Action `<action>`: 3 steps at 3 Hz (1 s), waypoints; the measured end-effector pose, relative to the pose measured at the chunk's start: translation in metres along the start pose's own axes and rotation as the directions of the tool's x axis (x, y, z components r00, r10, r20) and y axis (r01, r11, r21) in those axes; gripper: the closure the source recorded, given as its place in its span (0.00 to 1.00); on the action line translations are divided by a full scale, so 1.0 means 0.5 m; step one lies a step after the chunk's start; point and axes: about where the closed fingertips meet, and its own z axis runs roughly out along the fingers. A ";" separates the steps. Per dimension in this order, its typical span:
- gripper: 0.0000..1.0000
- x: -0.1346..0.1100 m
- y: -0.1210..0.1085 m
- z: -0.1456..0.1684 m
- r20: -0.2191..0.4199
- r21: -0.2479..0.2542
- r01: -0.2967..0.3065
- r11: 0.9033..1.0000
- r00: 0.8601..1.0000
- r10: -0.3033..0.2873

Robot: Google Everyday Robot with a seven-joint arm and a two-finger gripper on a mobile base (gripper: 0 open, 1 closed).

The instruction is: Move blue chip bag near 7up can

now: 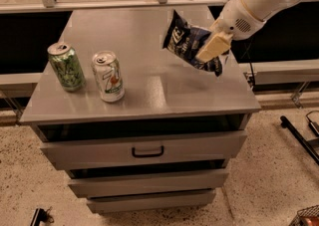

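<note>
The blue chip bag (185, 42) is a crumpled dark blue foil bag with white lettering. It hangs in the air above the right part of the grey cabinet top (149, 78). My gripper (213, 48) comes in from the upper right on a white arm and is shut on the bag's right side, its cream fingers (215, 46) pressed on the foil. The 7up can (108, 76), white with a green "7", stands upright near the front left of the top, well to the left of the bag.
An all-green patterned can (66, 66) stands upright left of the 7up can. The cabinet has a drawer with a black handle (147, 151) below. A metal railing runs behind. Speckled floor surrounds the cabinet; a black bar (299, 138) lies at right.
</note>
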 end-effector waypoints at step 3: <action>1.00 -0.106 0.016 0.070 0.115 -0.093 0.113 0.989 0.988 -0.102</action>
